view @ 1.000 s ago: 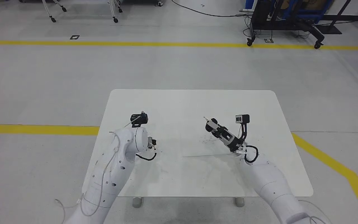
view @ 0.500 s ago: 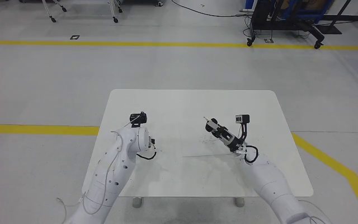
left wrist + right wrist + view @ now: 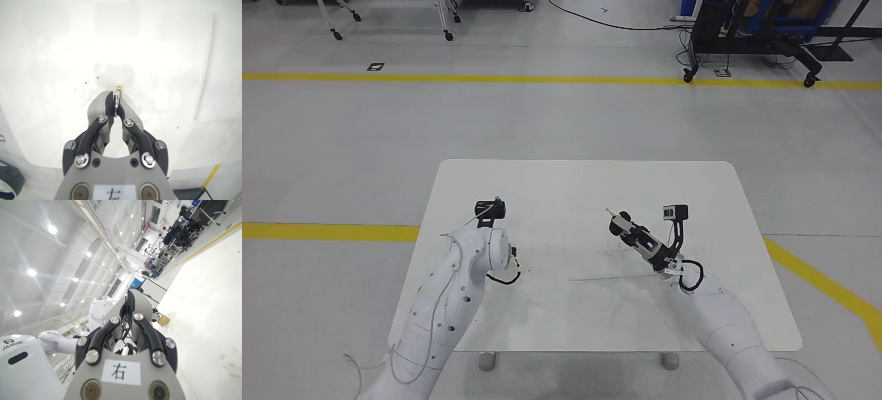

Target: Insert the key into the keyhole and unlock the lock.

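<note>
1. lock (image 3: pixel 163 320): small brass padlock with a silver shackle (image 3: pixel 116 101). The shackle was pinched in the jaws of the left gripper (image 3: pixel 115 106), and the body was tilted, low over the counter (image 3: pixel 208 294); contact unclear.
2. key (image 3: pixel 126 291): thin metal, seen edge-on. It was clamped in the jaws of the right gripper (image 3: pixel 129 300) with its tip poking out, well apart from the lock and not inserted.
</note>
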Available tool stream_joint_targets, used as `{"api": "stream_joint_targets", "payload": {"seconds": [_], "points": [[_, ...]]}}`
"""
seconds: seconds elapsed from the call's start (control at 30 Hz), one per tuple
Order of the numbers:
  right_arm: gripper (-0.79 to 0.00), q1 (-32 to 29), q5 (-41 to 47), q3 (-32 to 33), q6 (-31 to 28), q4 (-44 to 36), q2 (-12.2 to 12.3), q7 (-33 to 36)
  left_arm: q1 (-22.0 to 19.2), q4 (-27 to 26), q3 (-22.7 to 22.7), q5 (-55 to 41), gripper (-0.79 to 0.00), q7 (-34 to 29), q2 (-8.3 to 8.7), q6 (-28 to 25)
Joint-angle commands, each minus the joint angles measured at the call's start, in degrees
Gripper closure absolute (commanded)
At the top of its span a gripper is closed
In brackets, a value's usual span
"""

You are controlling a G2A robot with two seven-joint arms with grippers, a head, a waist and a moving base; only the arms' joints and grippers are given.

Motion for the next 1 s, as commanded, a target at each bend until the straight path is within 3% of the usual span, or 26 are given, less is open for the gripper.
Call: {"api": "stream_joint_targets", "payload": {"seconds": [0.0, 0.13, 0.33, 0.57, 0.63, 0.8, 0.97], "points": [[0.000, 0.00, 0.00, 0.00, 0.00, 0.00, 0.00, 0.00, 0.14, -0.85, -0.04, -0.27, 0.000, 0.25, 0.02, -1.50], [0.000, 0.00, 0.00, 0.00, 0.00, 0.00, 0.00, 0.00, 0.45, -1.30, 0.40, -0.07, 0.000, -0.09, 0.17, -5.83], [0.000, 0.00, 0.00, 0.00, 0.00, 0.00, 0.00, 0.00, 0.22, -0.46, 0.70, -0.42, 0.000, -0.18, 0.10, -7.94], [0.000, 0.00, 0.00, 0.00, 0.00, 0.00, 0.00, 0.00, 0.00, -0.36, 0.08, -4.51, 0.000, 3.91, -0.03, -12.32], [0.000, 0.00, 0.00, 0.00, 0.00, 0.00, 0.00, 0.00, 0.91, -0.68, -1.56, -9.16, 0.000, 7.52, -0.06, -13.34], [0.000, 0.00, 0.00, 0.00, 0.00, 0.00, 0.00, 0.00, 2.92, 0.28, -3.49, -12.06, 0.000, 13.77, 0.59, -21.86], [0.000, 0.00, 0.00, 0.00, 0.00, 0.00, 0.00, 0.00, 4.85, -0.49, -5.89, -17.41, 0.000, 25.16, 0.75, -25.69]]}}
